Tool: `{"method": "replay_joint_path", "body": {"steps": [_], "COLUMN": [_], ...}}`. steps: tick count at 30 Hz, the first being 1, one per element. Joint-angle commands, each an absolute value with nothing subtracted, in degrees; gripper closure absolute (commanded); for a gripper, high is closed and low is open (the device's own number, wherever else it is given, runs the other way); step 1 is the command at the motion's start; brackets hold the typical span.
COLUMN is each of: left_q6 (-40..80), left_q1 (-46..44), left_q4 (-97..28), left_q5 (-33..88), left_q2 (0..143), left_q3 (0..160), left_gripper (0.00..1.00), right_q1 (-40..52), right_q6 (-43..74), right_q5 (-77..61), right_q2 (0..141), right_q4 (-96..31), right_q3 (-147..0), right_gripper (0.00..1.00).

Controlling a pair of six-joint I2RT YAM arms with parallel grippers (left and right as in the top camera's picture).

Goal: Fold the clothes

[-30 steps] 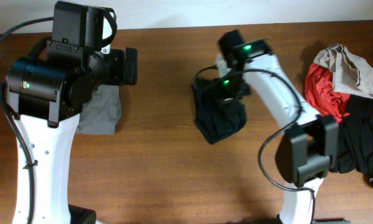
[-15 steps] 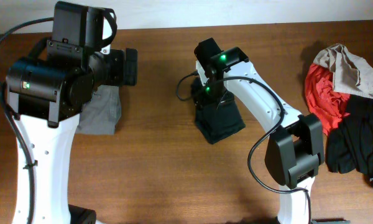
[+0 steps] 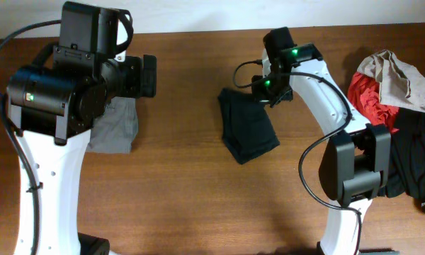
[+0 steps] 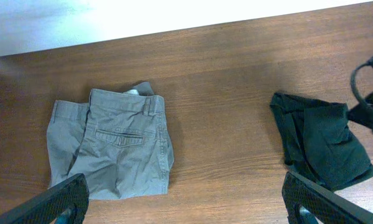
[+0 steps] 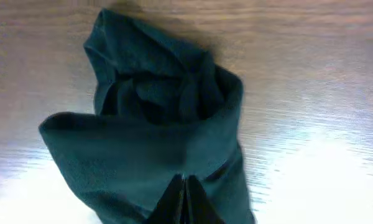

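The left wrist view shows the grey trousers (image 4: pixel 112 146) whole, but the overhead view half hides them. The left claw (image 4: pixel 186 208) is wide, and the right claw (image 5: pixel 183 198) is closed, held above the black T-shirt (image 5: pixel 161 143).

The right arm (image 3: pixel 324 85) has swung back from the black T-shirt's (image 3: pixel 248 131) left side to its upper right corner, fingers (image 5: pixel 177 206) now pressed together, leaving the cloth uncovered.
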State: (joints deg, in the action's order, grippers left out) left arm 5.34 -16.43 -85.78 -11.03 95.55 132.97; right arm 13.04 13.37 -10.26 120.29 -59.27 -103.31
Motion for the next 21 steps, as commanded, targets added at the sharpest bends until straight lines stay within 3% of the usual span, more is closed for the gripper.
{"method": "replay_joint_path", "body": {"steps": [1, 8, 14, 17, 21], "left_q6": [4.2, 4.2, 4.2, 4.2, 4.2], "left_q1": [-16.3, -16.3, -16.3, -16.3, -16.3], "left_q4": [-85.6, -85.7, -86.0, -85.5, -84.9], "left_q5": [-11.9, -11.8, -11.8, -11.8, -11.4], "left_q2": [94.1, 94.1, 94.1, 94.2, 94.2], "left_q3": [133.6, 133.6, 133.6, 133.6, 133.6], "left_gripper": [0.01, 0.01, 0.01, 0.01, 0.01], "right_q1": [16.5, 22.6, 21.7, 19.6, 16.4], "right_q6": [17.0, 16.6, 14.5, 7.1, 6.2], "right_q5": [-14.6, -14.1, -14.5, -20.1, -19.9], "right_q2": [123.7, 130.1, 129.9, 126.5, 120.7], "right_q4": [-55.5, -49.4, -50.8, -54.5, -62.8], "right_q3": [-99.7, -98.3, -99.9, -103.5, -108.2], "right_gripper": [0.96, 0.96, 0.96, 0.89, 0.82]}}
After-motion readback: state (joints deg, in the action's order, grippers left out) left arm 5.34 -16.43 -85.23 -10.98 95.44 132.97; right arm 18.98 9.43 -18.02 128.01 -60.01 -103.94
